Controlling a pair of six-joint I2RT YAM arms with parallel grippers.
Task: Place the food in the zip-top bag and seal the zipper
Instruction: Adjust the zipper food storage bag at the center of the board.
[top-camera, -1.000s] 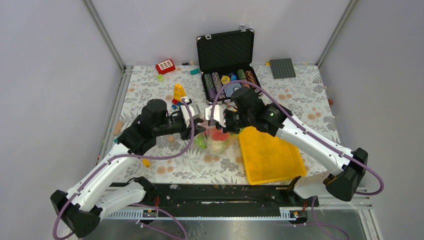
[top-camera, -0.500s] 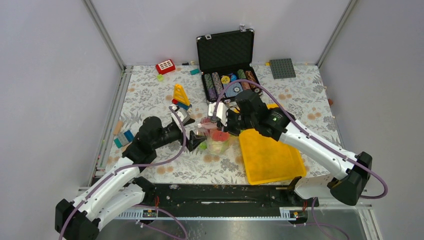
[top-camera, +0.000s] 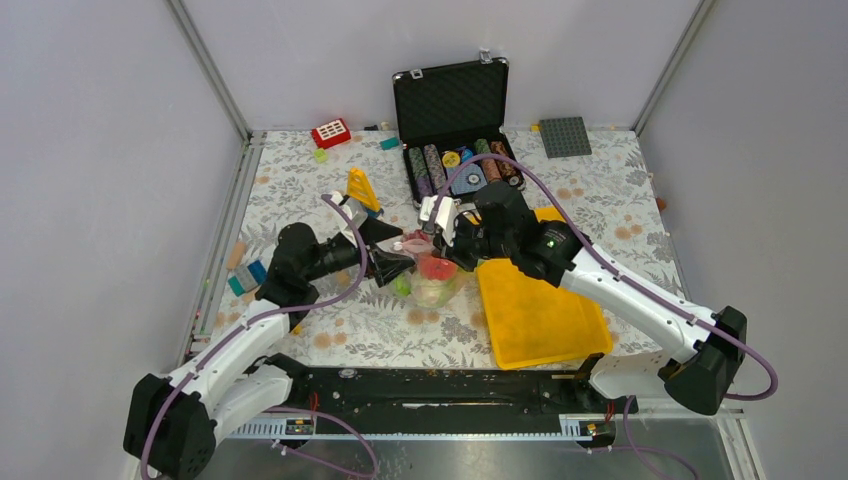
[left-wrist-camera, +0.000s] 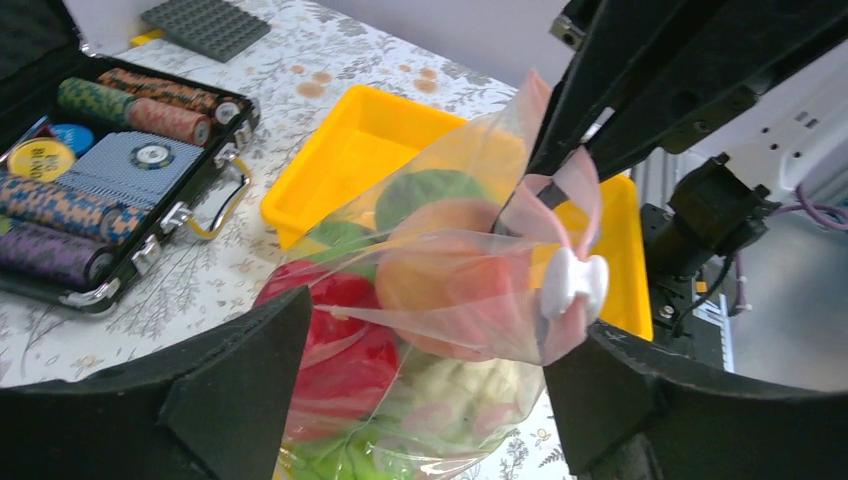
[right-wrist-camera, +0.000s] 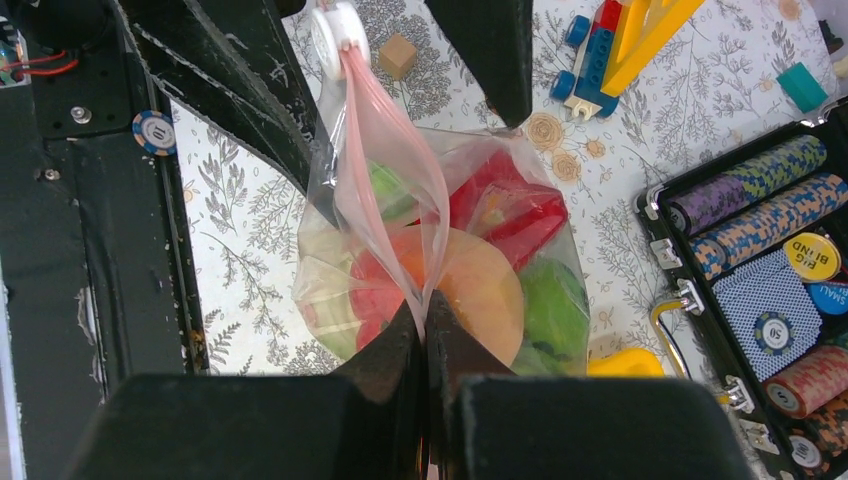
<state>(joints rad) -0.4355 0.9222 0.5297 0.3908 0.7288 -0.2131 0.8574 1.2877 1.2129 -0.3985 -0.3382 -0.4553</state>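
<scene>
Bag (top-camera: 432, 282) sits mid-counter (top-camera: 300, 190), btwn the two arms, just left of the yellow tray (top-camera: 545, 315) & in front of the open chip case (top-camera: 455, 110). Food is inside: red piece (right-wrist-camera: 505, 215), orange-pink peach (right-wrist-camera: 480, 285), green round one (right-wrist-camera: 552, 300), sth pale yellow-white low down (left-wrist-camera: 465, 385). Can't tell if the bag's underside rests on the counter or hangs just above it.

R claw (right-wrist-camera: 425, 318) is clamped tight, fingers together on the bag's top edge, pinching the pink zipper (right-wrist-camera: 385, 140) at one end. From that pinch the strip runs to the white slider (left-wrist-camera: 572, 280) at the other end. Its two halves bow apart in the middle, so the mouth isn't sealed there.

L claw (left-wrist-camera: 430, 335) is spread wide, holding nothing. Bag & slider lie btwn its fingers w/o visible contact. In the R wrist view the slider sits close beside one L finger (right-wrist-camera: 230, 90).

Toy bricks (right-wrist-camera: 610, 40) lie on the counter beyond the bag, and a loose chip (right-wrist-camera: 153, 130) sits by the black rail.
</scene>
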